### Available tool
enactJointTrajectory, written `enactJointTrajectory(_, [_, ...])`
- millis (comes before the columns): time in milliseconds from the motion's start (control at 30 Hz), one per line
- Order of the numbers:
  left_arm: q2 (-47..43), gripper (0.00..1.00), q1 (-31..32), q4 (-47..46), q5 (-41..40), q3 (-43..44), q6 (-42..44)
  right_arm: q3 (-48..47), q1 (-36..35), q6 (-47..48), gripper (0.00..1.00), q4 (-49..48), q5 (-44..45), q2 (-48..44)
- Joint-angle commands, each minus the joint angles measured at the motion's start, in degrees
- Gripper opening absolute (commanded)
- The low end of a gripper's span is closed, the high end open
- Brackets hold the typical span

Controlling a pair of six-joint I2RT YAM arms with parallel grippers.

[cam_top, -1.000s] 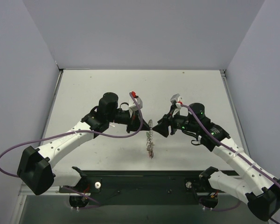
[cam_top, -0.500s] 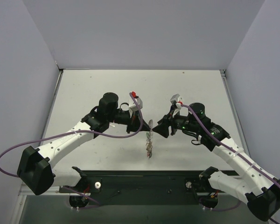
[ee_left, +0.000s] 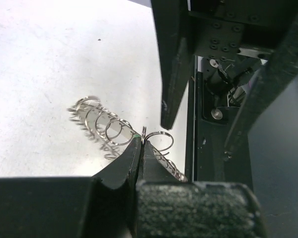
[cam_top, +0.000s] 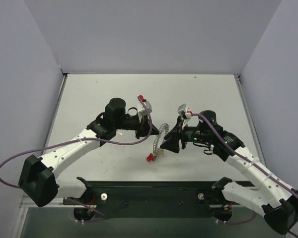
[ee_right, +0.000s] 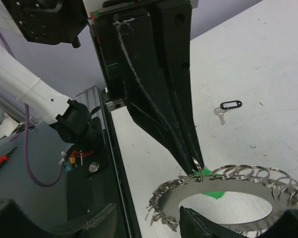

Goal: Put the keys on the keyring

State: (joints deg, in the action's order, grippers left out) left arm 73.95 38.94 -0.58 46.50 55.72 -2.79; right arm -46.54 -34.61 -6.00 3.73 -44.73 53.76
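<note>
since a second ago the keyring [cam_top: 159, 140] has swung: it hung straight down between my two pincers, and now it tilts, its low end kicked out to the left-arm side with a red key [cam_top: 150, 158] dangling there. my right pincer [cam_top: 165, 145] has pushed in closer under it. my left pincer [cam_top: 152, 132] is clamped tight, with no gap between the jaws, on one small wire loop [ee_left: 161, 133] at the ring's edge. i judge this is to pin the band in the air so the other hand can work on it. the right pincer's jaws stand well apart with the broad band lying across between them, just past the tips. whether they press on it or only frame it i cannot tell. the view from above gives the whole arrangement, both arms meeting at the ring and the red head hanging below, and it shows the right pincer's jaws standing apart. my left wrist view shows the pinch itself and the coil of loops trailing away beyond the tips. my right wrist view shows the ring's hollow centre, my left fingers coming down onto the loop from above, and a black-headed key [ee_right: 227, 106] lying flat on the table [ee_right: 268, 59]. that key is well beyond the pincer and apart from the ring, so i judge it is not yet threaded on.
</note>
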Motion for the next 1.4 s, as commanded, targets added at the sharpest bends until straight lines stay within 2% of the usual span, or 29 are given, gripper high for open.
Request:
enactJointTrajectory(0, [0.0,0.00,-0.1,-4.7,-1.4,2.0,-0.2,-2.7,-0.4,-0.2,0.52,-1.4,-5.3,-1.0])
enactJointTrajectory(400, [-0.9,0.00,-0.1,-4.7,0.8,1.7,0.5,-2.0,1.5,-0.1,0.46,-2.3,2.6,-3.4])
enactJointTrajectory(767, [0.1,0.00,0.0,-5.6,9.0,2.1,0.2,-2.9,2.5,-1.0,0.45,-5.6,0.4,-1.7])
enactJointTrajectory(1000, [-0.2,0.00,0.0,-5.6,9.0,2.2,-0.1,-2.5,2.5,-2.3,0.45,-7.7,-0.4,-0.8])
enactJointTrajectory(1367, [-0.3,0.00,0.0,-5.8,9.0,2.3,-0.6,-1.8,2.4,-4.3,0.36,-10.7,-0.9,1.2])
